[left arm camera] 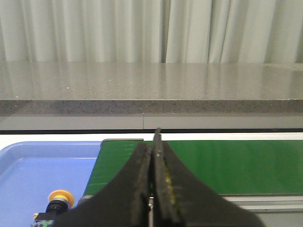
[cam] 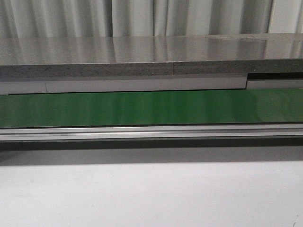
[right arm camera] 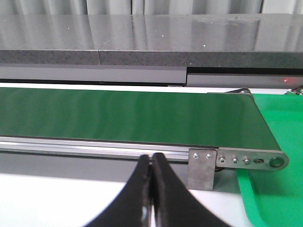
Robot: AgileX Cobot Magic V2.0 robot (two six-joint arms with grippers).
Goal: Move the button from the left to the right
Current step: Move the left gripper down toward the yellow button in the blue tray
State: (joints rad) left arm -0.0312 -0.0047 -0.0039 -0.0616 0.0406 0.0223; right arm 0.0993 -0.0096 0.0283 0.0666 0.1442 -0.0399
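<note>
Both grippers, left (left arm camera: 152, 156) and right (right arm camera: 151, 161), are pressed together empty; button (left arm camera: 59, 198) sits in blue tray (left arm camera: 28, 165).

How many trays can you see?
2: a blue tray holding the button, at the green belt's left end, and a green tray at its right end.

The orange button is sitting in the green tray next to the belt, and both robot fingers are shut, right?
Not quite. The button sits in the blue tray, not a green one; the left wrist view shows it beside the green belt. The rest holds: the left gripper and right gripper both have their fingers shut.
</note>
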